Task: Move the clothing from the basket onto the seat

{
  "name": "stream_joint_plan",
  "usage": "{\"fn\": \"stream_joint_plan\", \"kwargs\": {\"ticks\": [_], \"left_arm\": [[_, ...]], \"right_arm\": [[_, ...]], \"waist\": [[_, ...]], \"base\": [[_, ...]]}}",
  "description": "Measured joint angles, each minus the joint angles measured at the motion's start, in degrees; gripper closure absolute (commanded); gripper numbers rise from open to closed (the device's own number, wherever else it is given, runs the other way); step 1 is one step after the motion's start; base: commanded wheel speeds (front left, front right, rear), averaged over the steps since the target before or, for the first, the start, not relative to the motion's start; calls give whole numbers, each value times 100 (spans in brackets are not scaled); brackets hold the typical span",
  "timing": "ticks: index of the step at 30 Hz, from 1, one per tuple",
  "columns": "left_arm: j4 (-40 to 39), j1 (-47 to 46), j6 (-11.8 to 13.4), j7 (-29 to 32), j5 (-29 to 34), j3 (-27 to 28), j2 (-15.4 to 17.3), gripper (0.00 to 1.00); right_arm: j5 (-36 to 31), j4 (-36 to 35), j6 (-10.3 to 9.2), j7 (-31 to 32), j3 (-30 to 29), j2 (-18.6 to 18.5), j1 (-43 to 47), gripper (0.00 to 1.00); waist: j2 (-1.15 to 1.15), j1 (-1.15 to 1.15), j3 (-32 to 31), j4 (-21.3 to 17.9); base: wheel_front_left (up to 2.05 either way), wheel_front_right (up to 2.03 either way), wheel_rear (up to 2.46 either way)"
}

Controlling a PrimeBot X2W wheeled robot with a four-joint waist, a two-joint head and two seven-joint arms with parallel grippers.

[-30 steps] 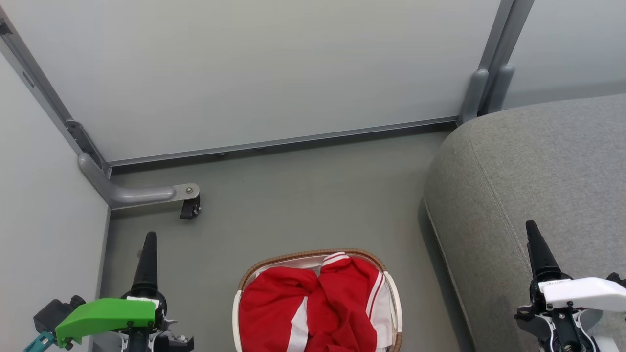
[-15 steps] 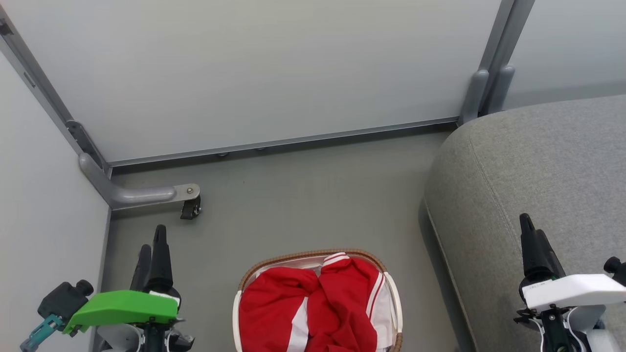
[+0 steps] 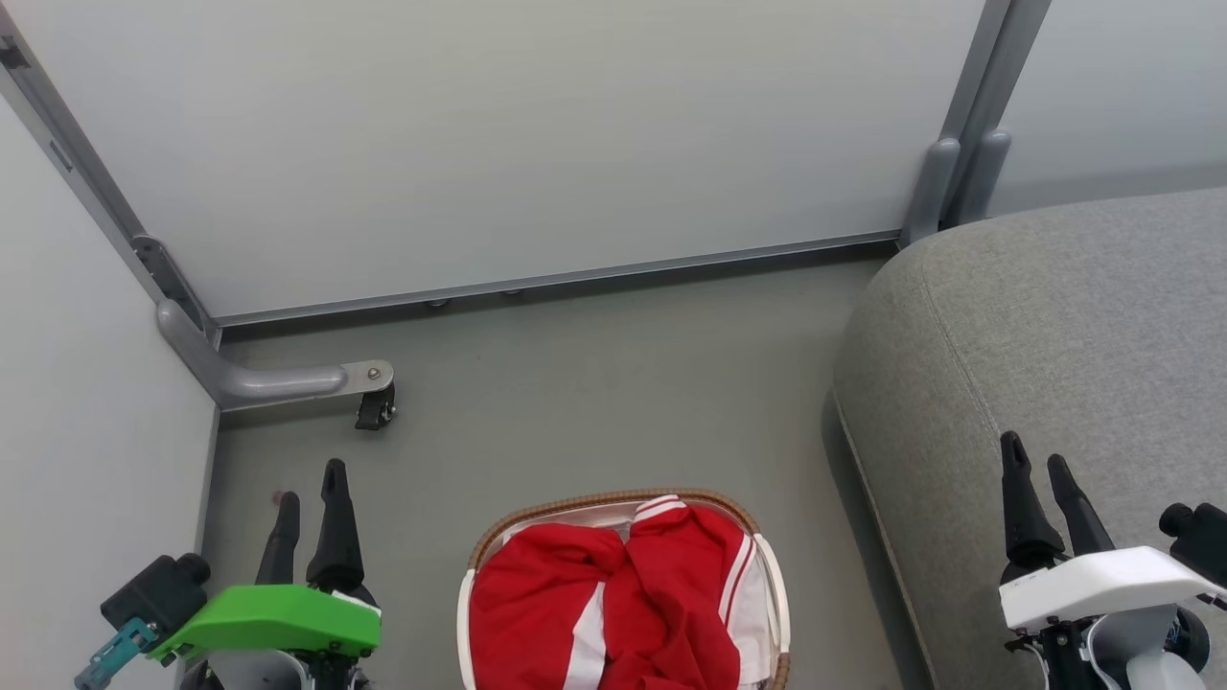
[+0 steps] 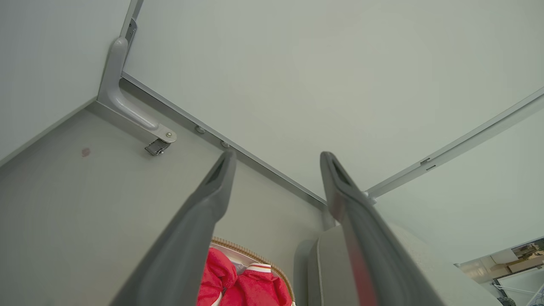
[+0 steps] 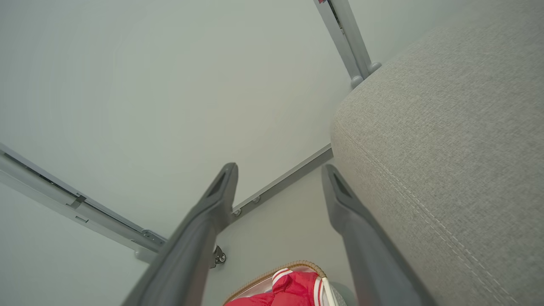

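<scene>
Red clothing (image 3: 623, 599) with white panels and striped cuffs fills the oval cream basket (image 3: 776, 585), which stands on the floor at the bottom centre of the head view. The grey seat (image 3: 1054, 345) rises to its right. My left gripper (image 3: 309, 482) hangs open at the lower left, left of the basket and apart from it. Over the seat's front part, my right gripper (image 3: 1033, 452) is open with nothing between its fingers. The left wrist view has the clothing (image 4: 246, 287) low between its fingers and the seat (image 4: 327, 263) beside it. The right wrist view catches the clothing (image 5: 293, 287) and the seat (image 5: 446, 148).
Pale partition panels (image 3: 498, 134) close the space behind and to the left. A grey metal foot with a small castor (image 3: 374, 410) juts from the left corner onto the grey floor (image 3: 613, 383) between the panels and the basket.
Both grippers have rolled at the wrist, so each now shows two separate fingers instead of one. The left gripper has shifted slightly right and lower; the right has shifted slightly left. The clothing has not moved.
</scene>
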Motion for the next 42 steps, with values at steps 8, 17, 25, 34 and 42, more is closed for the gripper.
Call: {"fn": "stream_joint_plan", "kwargs": {"ticks": [8, 17, 25, 34, 42], "left_arm": [[146, 34, 27, -141, 526, -140, 8, 0], [275, 34, 62, -268, 931, -264, 14, 0], [374, 34, 86, -387, 1279, -350, 18, 0], [535, 34, 135, -501, 1600, -430, 22, 0], [620, 32, 155, -603, 1894, -515, 25, 0]], "right_arm": [[-615, 155, 0, -138, 100, -7, 25, 0], [-1226, 159, 0, -276, 124, -13, 27, 0], [-1777, 159, 0, -393, 172, -18, 31, 0], [-2332, 224, 0, -508, 200, -29, 28, 0], [-2800, 224, 0, -603, 233, -33, 27, 0]], "waist": [[0, 0, 0, 8], [0, 0, 8, 15], [0, 0, 18, 26], [0, 0, 32, 34], [0, 0, 35, 55]], "base": [[0, 0, 0], [0, 0, 0], [0, 0, 0], [0, 0, 0], [0, 0, 0]]}}
